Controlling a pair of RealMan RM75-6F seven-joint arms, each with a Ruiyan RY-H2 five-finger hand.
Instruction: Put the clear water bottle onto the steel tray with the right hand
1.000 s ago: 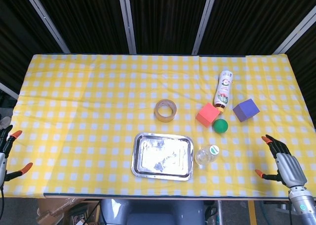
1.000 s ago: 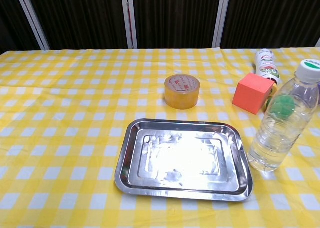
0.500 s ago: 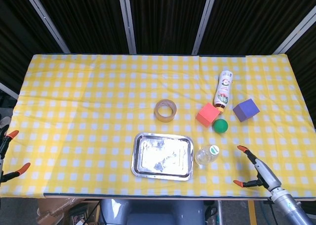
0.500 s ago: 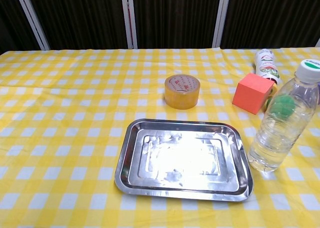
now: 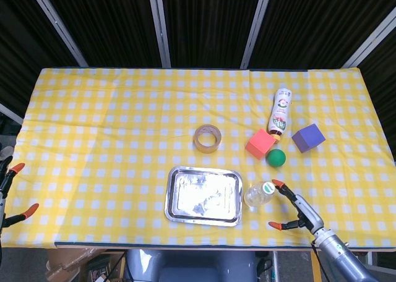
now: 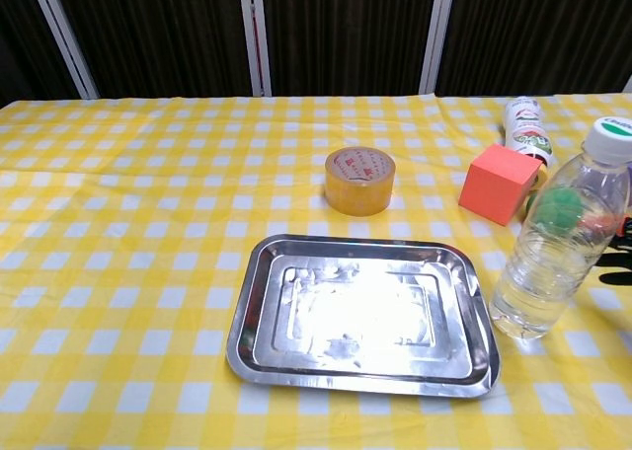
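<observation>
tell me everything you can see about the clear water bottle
The clear water bottle is see-through plastic with a white cap that has a green top, and seems to hold water. It stands upright on the yellow checked cloth, just right of the steel tray and apart from it. The right hand is close beside it with fingers spread; whether it touches the bottle cannot be told.
</observation>
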